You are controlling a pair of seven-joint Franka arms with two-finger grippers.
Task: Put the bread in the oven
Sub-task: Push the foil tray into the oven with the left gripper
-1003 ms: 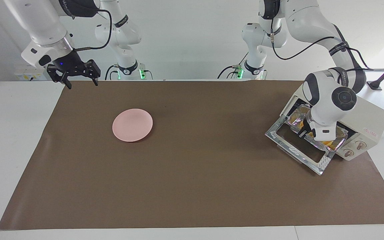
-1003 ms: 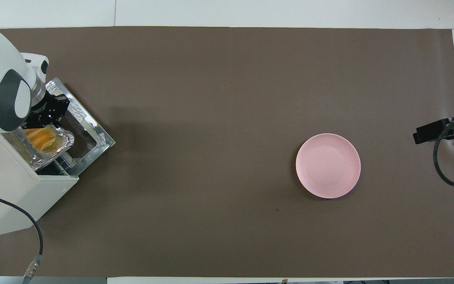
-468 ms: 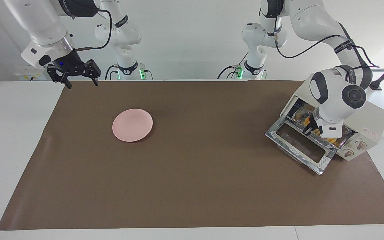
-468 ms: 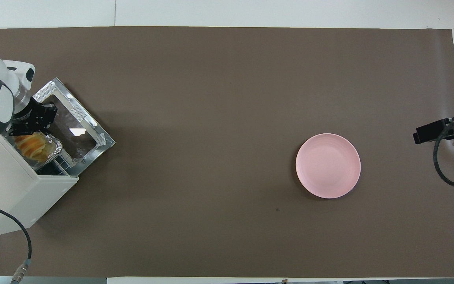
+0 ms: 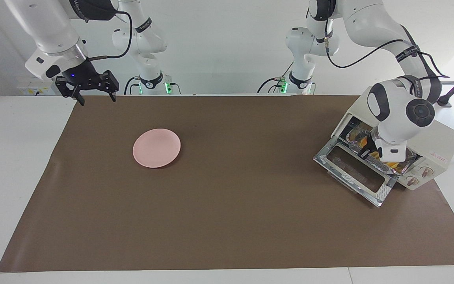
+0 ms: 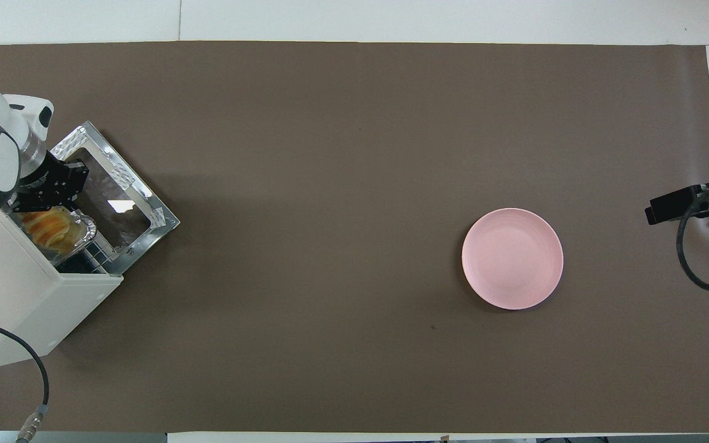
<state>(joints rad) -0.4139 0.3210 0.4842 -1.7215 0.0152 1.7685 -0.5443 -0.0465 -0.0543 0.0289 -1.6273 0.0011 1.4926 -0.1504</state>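
Half a second back, hardly any different; a full second back, foil tray (image 6: 88,229) a little farther out toward the dropped door (image 6: 164,216), bread plainly on show. Now pushed most of the way into the oven (image 5: 440,138) mouth, with only the tray's outer rim and a strip of bread (image 6: 50,224) peeking out just below the left gripper (image 6: 45,202). Parked low at the oven opening, over the hinge end of the door, tip against or just beside the tray's rim. Clamped on that rim or merely nudging it: cannot tell. Right gripper (image 5: 97,100) waiting up in the air, spread wide and empty, over the table's edge at the right arm's end, well apart from the pink plate (image 6: 512,258).

Judged nearly done: bread riding on the tray, all but inside. Likely left: a last short shove, release, withdrawal clear of the door, perhaps shutting it. Worth watching for foil crumpling under a push.
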